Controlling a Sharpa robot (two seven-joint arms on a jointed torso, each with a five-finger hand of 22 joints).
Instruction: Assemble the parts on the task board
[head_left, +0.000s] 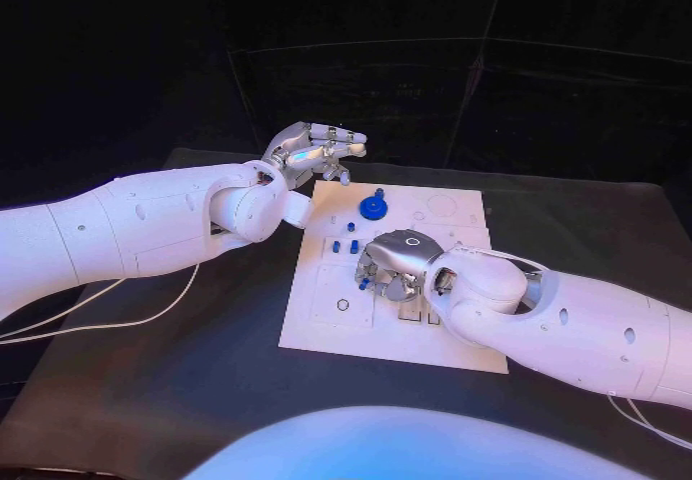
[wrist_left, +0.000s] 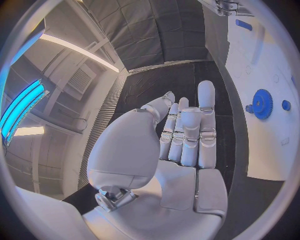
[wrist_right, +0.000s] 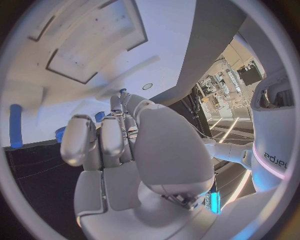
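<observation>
Looking first at the right hand (head_left: 392, 262), we see it held above the middle of the task board (head_left: 447, 345), palm down and fingers curled toward the plate; in the right wrist view its fingers (wrist_right: 103, 140) lie close together with their tips toward the white surface, beside small blue parts (wrist_right: 99, 116), though we cannot tell whether anything is pinched between them. Just beside that hand, toward the left arm, we find two small blue pegs (head_left: 343, 245) standing on the board, with another small blue part (head_left: 351, 226) a little farther up. Farther out, near the board's far edge, we see a blue gear (head_left: 374, 208) with a knob next to it; the left wrist view shows the same gear (wrist_left: 262, 104) on the white plate. The left hand (head_left: 315, 150) hovers above the board's far left corner, its fingers held side by side and slightly bent, holding nothing. The board itself lies in the middle of the black counter (head_left: 173, 370).
</observation>
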